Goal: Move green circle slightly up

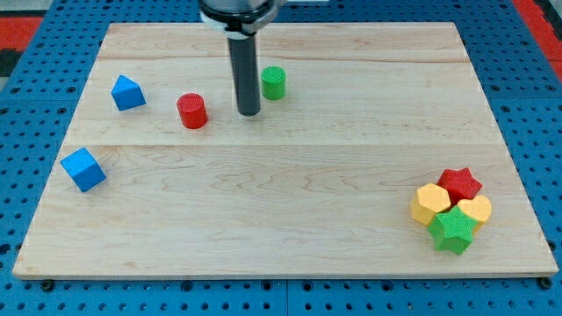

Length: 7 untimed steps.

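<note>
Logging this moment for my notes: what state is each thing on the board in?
My tip: down on the wooden board, just left of and below the green circle block, apart.
Red circle block: upright, alone.
Two blue blocks: separate.
Red star, yellow blocks, green star: clustered, touching.

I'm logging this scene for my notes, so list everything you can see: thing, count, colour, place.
green circle: 1, green, upper middle, just right of my tip
red circle: 1, red, left of my tip
blue blocks: 2, blue, view's left side
red star: 1, red, lower-right cluster
yellow blocks: 2, yellow, same cluster
green star: 1, green, cluster's bottom
wooden board: 1, light wood, under everything
my tip: 1, dark rod, between the two circles
</note>
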Each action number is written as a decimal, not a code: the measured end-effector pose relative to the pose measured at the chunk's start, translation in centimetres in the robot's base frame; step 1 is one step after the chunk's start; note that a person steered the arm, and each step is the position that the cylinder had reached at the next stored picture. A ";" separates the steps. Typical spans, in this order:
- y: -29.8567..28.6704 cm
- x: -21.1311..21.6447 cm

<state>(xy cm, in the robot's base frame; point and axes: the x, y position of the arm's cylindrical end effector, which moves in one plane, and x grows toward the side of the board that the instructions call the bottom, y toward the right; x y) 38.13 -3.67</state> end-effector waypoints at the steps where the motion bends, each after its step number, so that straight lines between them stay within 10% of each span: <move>1: 1.4 -2.5; 5: 9.7 -5.5; 7: 4.2 -11.9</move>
